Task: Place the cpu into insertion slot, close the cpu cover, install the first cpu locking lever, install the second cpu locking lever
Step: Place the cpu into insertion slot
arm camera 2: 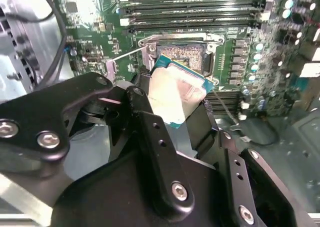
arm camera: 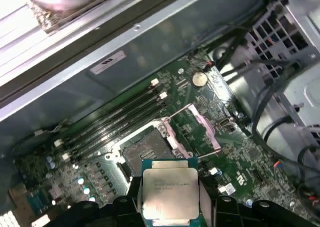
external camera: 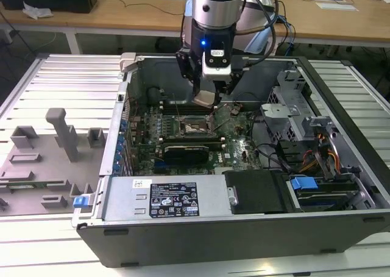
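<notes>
My gripper (external camera: 206,99) is shut on the cpu (external camera: 207,97), a small square chip with a pale metal top, gripped by its two side edges. In both wrist views the cpu (arm camera: 171,192) (arm camera 2: 176,93) hangs above the green motherboard, a short way off from the insertion slot (arm camera: 147,152) (arm camera 2: 181,54). The slot (external camera: 196,128) lies bare, its dark contact field showing. The cpu cover (arm camera: 201,128) stands swung up beside the slot, and thin wire levers stick out near it. Black fingers (arm camera: 125,204) flank the chip.
The open computer case (external camera: 122,143) walls in the board. A grey power supply box (external camera: 164,197) lies along the near side, and a drive cage (external camera: 286,115) with cables fills the exterior view's right. Long black memory slots (arm camera: 115,119) run beside the socket. A grey fixture tray (external camera: 49,155) sits outside.
</notes>
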